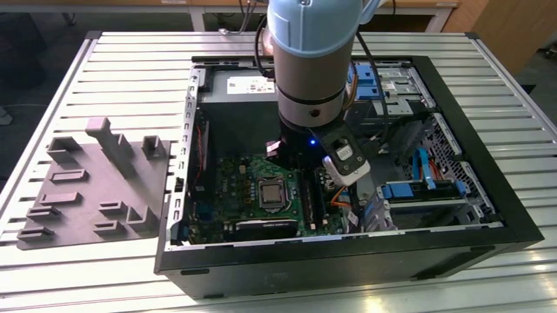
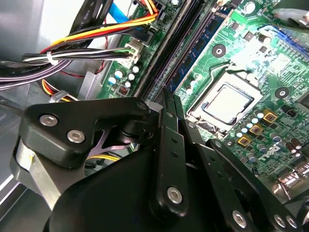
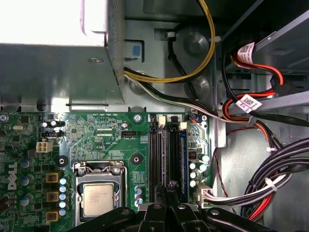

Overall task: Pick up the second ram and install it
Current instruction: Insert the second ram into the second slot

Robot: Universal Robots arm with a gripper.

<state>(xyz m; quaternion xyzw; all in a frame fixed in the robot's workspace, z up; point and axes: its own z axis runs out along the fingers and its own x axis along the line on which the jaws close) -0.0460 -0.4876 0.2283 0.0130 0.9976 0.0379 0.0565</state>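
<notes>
The black metal two-finger gripper [image 2: 167, 96] hangs inside the open black computer case [image 1: 348, 264], its fingers pressed together with nothing visible between them. Just ahead of the fingertips, the second ram [image 2: 200, 54], a thin, flat, dark stick with a blue-green board edge, appears to stand on edge in a slot of the green motherboard [image 3: 111, 130]. Whether it is fully seated cannot be told. The stick is judged light and stiff but fragile: grip across the flat faces near the top edge, clear of the contacts.
</notes>
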